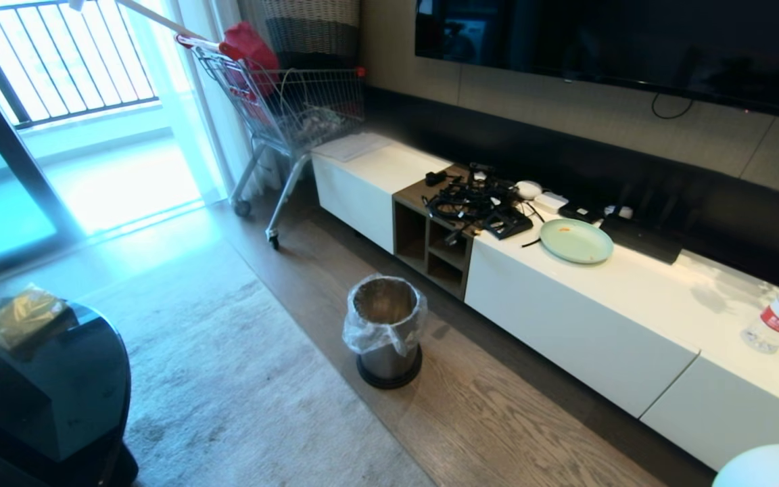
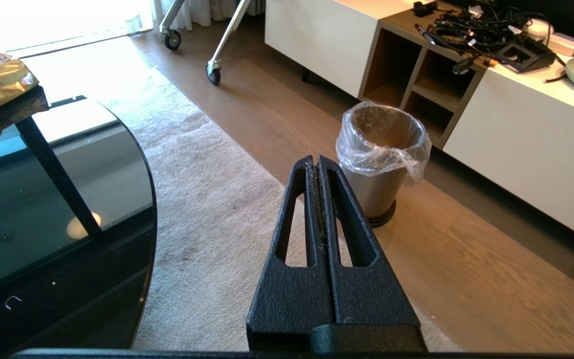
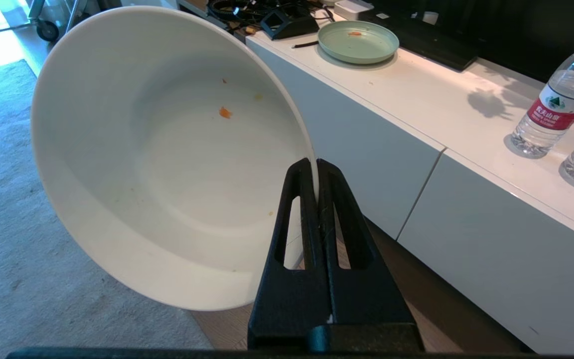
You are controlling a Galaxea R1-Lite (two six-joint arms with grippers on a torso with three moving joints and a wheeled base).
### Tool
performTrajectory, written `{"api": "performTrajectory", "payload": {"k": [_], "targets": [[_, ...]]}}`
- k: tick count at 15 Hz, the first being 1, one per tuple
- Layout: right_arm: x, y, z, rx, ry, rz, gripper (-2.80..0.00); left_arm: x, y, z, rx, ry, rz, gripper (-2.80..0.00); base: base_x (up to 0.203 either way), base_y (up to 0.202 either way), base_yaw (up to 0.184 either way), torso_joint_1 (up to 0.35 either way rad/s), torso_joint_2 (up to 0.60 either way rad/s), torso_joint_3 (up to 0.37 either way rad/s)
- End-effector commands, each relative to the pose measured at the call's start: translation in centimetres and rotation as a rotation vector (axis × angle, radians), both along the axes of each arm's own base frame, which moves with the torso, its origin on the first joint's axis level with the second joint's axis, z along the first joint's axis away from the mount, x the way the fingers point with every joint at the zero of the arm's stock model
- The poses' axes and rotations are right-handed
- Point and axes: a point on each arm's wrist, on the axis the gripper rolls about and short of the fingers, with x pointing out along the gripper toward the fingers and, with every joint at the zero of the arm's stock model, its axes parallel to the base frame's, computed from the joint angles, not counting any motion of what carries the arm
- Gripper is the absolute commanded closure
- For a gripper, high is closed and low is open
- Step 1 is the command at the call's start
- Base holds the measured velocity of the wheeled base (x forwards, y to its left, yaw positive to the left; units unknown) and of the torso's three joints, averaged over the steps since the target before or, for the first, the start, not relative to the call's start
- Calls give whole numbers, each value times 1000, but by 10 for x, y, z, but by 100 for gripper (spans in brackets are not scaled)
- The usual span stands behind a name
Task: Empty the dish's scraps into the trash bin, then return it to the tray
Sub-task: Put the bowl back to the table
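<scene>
You are facing a living-room floor of wood and rug, with the trash bin [image 1: 385,329] standing before a white cabinet [image 1: 592,325]. Your right gripper [image 3: 317,167] pinches the rim of the dish [image 3: 167,159], nearly free of scraps. A few scraps still need emptying; the tray, unseen, awaits. Your left gripper [image 2: 317,162] is clenched on nothing.

Home living room: wall TV [image 1: 619,47] above low white media cabinet [image 1: 585,325], carpet [image 1: 227,379], balcony door [image 1: 58,122].
</scene>
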Motion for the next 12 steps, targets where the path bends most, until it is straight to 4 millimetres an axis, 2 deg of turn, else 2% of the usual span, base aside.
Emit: {"api": "performTrajectory", "payload": {"k": [1,5,12], "targets": [[0,0,0,-1,2,1,0,0,0,0,-1,1,1,0,0,0,0,0,0,0],[0,0,0,-1,1,1,0,0,0,0,-1,1,1,0,0,0,18,-1,1,2],[0,0,0,14,1,-1,0,0,0,0,1,1,1,0,2,-10,160,2,3,2]]}}
